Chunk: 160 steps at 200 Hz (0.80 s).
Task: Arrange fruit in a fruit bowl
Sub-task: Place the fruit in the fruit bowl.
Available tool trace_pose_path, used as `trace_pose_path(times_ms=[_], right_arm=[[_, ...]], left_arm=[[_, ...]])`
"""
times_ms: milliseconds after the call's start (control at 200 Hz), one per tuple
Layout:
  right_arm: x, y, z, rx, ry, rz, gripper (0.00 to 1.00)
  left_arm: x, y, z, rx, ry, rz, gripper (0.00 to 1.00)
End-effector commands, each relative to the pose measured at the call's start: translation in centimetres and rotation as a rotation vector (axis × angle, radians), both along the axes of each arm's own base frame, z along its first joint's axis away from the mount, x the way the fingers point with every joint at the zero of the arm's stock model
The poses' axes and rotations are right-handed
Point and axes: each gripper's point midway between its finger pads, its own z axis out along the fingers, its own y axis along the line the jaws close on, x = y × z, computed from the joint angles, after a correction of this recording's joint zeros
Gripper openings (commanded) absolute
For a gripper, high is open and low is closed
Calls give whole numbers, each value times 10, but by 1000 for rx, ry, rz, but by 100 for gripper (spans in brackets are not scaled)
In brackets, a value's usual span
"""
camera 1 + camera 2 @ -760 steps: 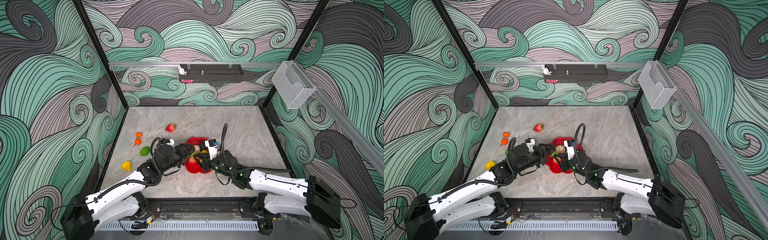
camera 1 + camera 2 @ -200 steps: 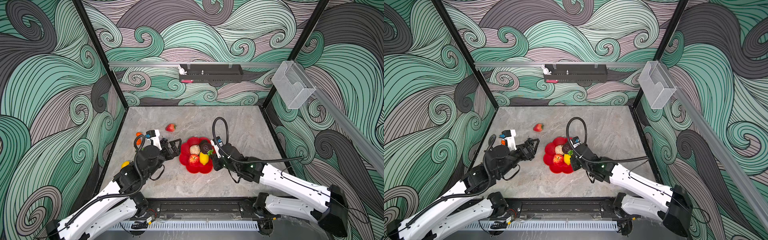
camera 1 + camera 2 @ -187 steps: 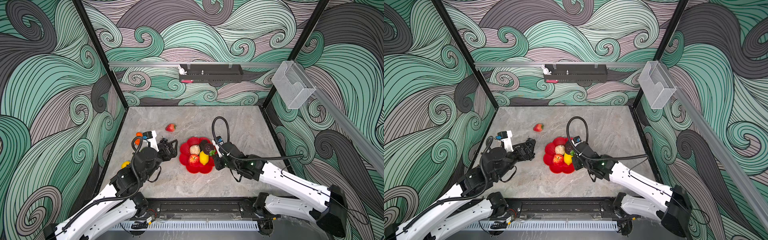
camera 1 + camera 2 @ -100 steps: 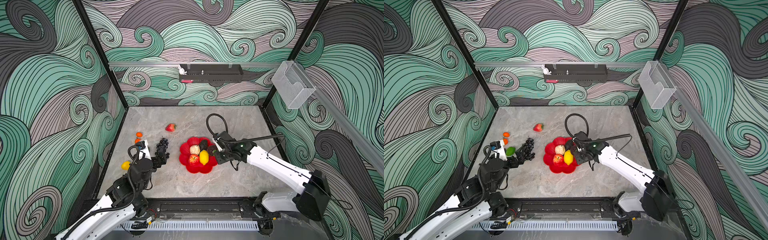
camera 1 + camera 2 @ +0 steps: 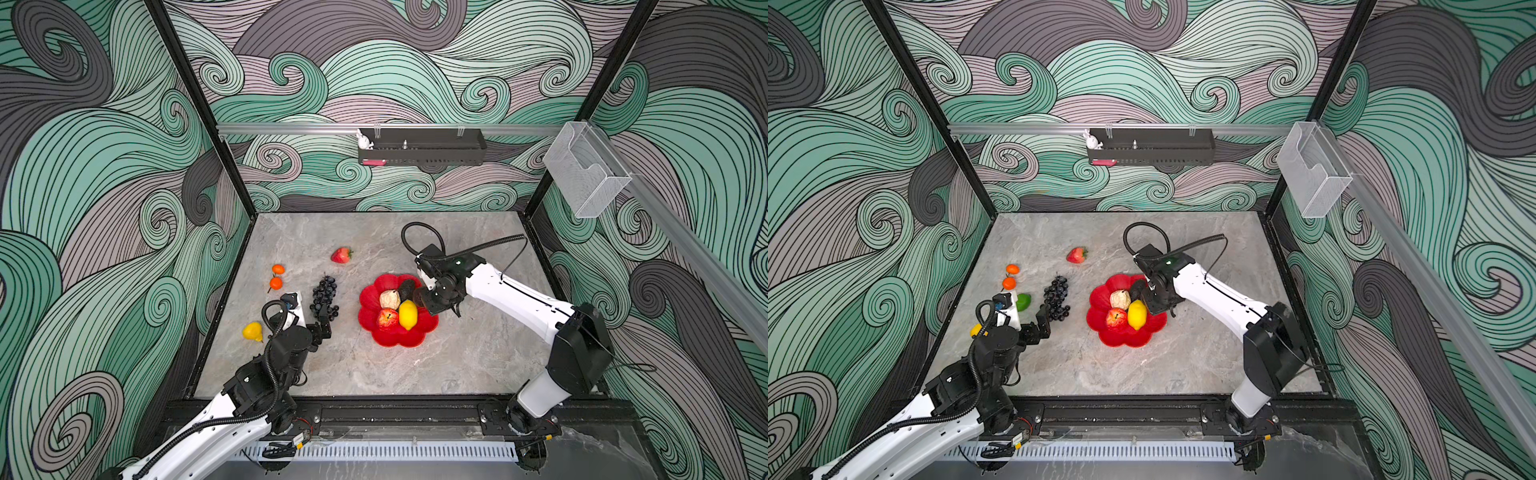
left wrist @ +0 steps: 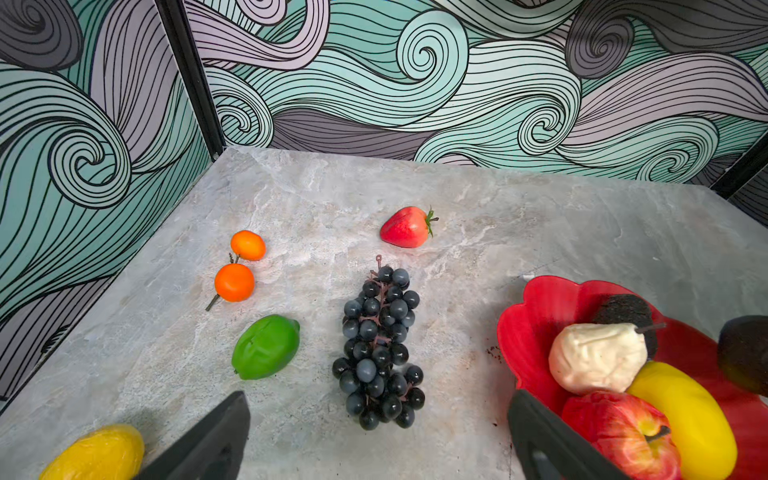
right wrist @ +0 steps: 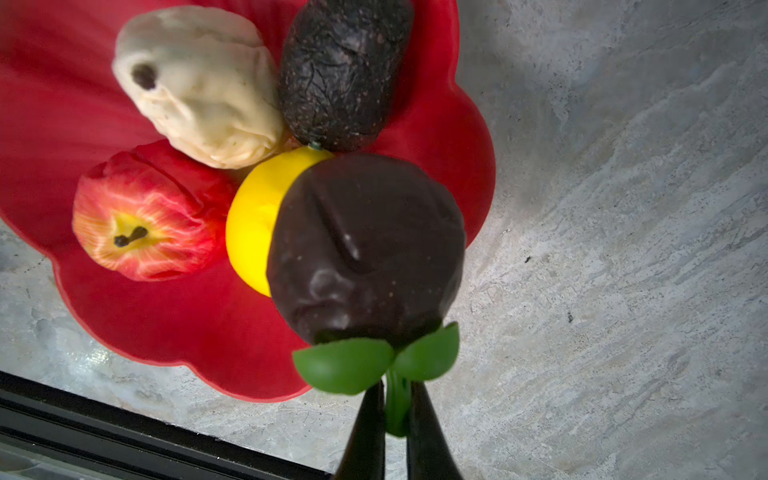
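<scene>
1. Risk: dark fruit (image 7: 365, 249) pinched only by its leafy stem (image 7: 395, 419) in the closed right gripper (image 7: 395, 388), hanging over the bowl (image 5: 368, 299) edge; may twist loose and land outside the bowl.
2. Inside bowl: apple (image 5: 387, 319), lemon (image 5: 408, 314), beige lump (image 5: 389, 299), avocado (image 5: 407, 288).
3. Beside bowl: grapes (image 6: 380, 340), in front of the wide-open, empty left gripper (image 6: 378, 401).

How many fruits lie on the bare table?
6: strawberry farthest back, two oranges by the left wall, lime and grape bunch ahead of the left hand, pear nearest the front. Others may be hidden.
</scene>
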Motion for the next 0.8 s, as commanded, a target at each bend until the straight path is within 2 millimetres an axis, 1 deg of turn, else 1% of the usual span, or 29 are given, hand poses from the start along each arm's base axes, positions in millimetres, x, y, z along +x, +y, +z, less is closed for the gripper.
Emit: trace_pose_path(times_ms=[0,255,445,550,796], right_arm=[[-2,-8,-2,-50,44,11,0],[5,-6,-10,-74,79,1,0],[9,-11,-17,-93,91,-18,0],[8,-13,-23,-106,112,-20,0],[10,-11,-28,-108,124,-22,1]], left_arm=[[1,10,8,24,-43,41,98],[-2,12,10,12,-64,38,99],[-2,10,10,8,-64,29,99],[-2,10,9,9,-63,29,99],[-1,9,9,7,-61,23,99]])
